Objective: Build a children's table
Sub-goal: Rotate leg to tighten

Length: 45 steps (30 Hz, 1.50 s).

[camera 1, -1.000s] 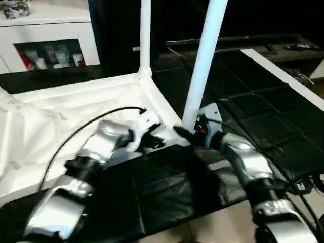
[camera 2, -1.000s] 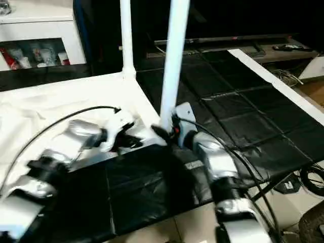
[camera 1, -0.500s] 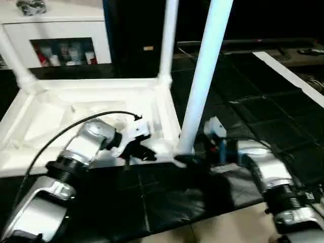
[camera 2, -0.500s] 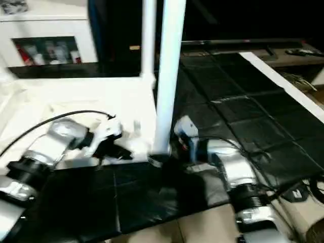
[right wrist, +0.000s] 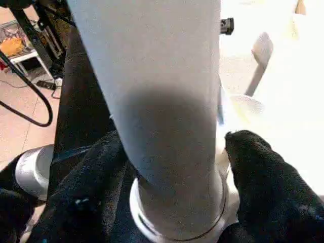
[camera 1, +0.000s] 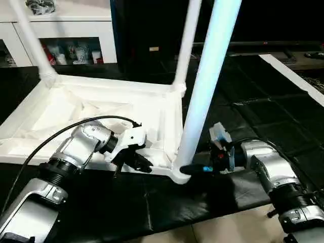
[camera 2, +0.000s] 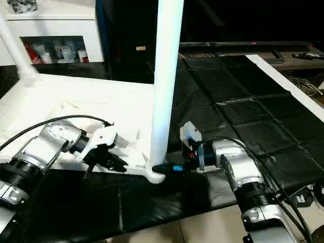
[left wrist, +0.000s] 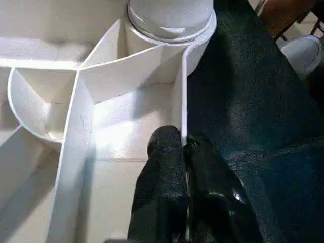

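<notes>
Standing upright still in the near corner socket of the upturned children's table (camera 1: 101, 109) by the surface's front edge, the leg (camera 1: 205, 86) has kept its slight tilt; the right end effector (right wrist: 174, 167) straddles its base, and the left end effector (left wrist: 185, 152) pinches the rim.

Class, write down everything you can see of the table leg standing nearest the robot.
The nearest leg is a long, smooth, round white post, plastic by its look. It stands nearly upright in the corner socket of the upturned table top, tilted slightly. The right pincer has a finger on each side of its base.
</notes>
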### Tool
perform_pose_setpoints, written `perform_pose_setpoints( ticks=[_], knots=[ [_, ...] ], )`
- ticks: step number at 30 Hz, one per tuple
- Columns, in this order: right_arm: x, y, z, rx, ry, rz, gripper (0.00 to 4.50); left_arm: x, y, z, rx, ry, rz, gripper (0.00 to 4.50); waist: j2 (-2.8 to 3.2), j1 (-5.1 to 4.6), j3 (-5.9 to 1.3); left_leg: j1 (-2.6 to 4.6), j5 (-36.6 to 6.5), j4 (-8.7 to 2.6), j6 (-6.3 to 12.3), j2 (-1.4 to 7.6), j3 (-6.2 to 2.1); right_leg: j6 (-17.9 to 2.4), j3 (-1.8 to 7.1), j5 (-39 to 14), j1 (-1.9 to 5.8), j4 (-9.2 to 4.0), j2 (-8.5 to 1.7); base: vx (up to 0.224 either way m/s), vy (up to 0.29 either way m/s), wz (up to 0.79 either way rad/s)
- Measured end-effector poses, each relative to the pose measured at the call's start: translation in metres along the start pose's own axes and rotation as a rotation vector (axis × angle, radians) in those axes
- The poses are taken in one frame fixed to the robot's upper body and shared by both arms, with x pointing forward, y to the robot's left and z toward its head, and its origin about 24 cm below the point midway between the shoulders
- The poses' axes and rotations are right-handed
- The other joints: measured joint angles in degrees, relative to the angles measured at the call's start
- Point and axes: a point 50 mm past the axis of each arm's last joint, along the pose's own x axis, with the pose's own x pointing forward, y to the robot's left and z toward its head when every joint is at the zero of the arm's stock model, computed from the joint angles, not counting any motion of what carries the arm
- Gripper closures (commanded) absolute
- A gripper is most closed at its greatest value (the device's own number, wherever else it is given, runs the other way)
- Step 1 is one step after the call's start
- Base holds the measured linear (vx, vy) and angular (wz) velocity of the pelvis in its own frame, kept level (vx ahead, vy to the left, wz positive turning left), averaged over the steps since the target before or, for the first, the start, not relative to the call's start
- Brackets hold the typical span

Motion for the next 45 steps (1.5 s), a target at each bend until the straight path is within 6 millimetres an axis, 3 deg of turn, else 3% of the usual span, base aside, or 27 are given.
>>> perform_pose_setpoints(
  ticks=[5,10,20,23,29,32,37,38,45],
  knots=[
    [0.001,0.000,0.002,-0.006,0.000,0.023,1.82,0.000,0.000,0.000,0.003,0.000,-0.001,4.50,-0.01,-0.01,0.00,-0.02,0.0,0.00,0.00,0.00,0.01,0.0,0.00,0.0,0.00,0.00,0.00,0.000,0.000,0.00],
    [0.001,0.001,0.001,0.000,-0.003,0.039,2.37,0.000,-0.001,0.000,0.010,0.001,-0.005,4.50,-0.01,0.02,0.00,-0.02,0.0,0.00,0.00,0.00,0.01,0.0,0.00,0.0,0.00,0.00,0.00,0.000,0.000,0.00],
    [0.004,-0.001,-0.001,0.037,-0.017,-0.003,2.49,0.004,0.002,0.001,-0.034,-0.010,0.023,4.50,-0.03,0.06,-0.02,0.00,0.0,0.04,0.00,0.00,0.03,0.0,0.00,0.0,0.02,0.04,0.00,0.000,0.000,0.00],
    [0.010,-0.011,-0.001,0.076,-0.041,-0.204,2.50,0.005,0.014,0.000,-0.117,-0.019,0.167,4.50,-0.03,-0.44,-0.02,0.05,0.0,0.05,-0.03,-0.01,-0.03,0.2,0.02,-0.1,0.18,0.09,-0.01,0.000,0.000,0.00],
    [0.018,-0.029,0.000,0.136,-0.082,-0.549,2.52,0.021,0.028,0.010,-0.228,-0.058,0.345,4.50,-0.05,-2.34,-0.12,0.21,0.0,0.09,-0.03,-0.06,-0.06,0.2,0.12,-0.1,0.29,0.03,-0.01,0.000,0.000,0.00],
    [0.033,-0.044,0.010,0.188,-0.091,-0.748,2.53,0.032,0.037,0.015,-0.312,-0.084,0.463,4.50,-0.02,-3.21,-0.21,0.35,0.0,0.06,-0.03,-0.07,-0.06,0.2,0.11,-0.1,0.34,0.06,0.00,0.000,0.000,0.00],
    [0.035,-0.053,0.015,0.222,-0.082,-0.887,2.53,0.046,0.043,0.025,-0.363,-0.119,0.536,4.50,-0.06,-3.20,-0.25,0.22,0.0,0.04,0.00,-0.08,-0.06,0.3,0.11,-0.1,0.36,-0.06,-0.01,0.000,0.000,0.00],
    [0.036,-0.053,0.016,0.221,-0.083,-0.889,1.98,0.046,0.043,0.026,-0.364,-0.122,0.539,4.50,-0.06,-3.22,-0.26,0.18,0.0,0.02,0.03,-0.08,-0.06,0.3,0.11,-0.1,0.33,-0.07,-0.01,0.000,0.000,0.00],
    [0.040,-0.051,0.014,0.207,-0.081,-0.889,1.31,0.045,0.043,0.026,-0.356,-0.123,0.530,4.50,-0.12,-3.25,-0.22,0.10,0.0,-0.01,0.04,-0.08,-0.05,0.4,0.11,-0.2,0.26,-0.06,-0.01,0.000,0.000,0.00]
  ],
)
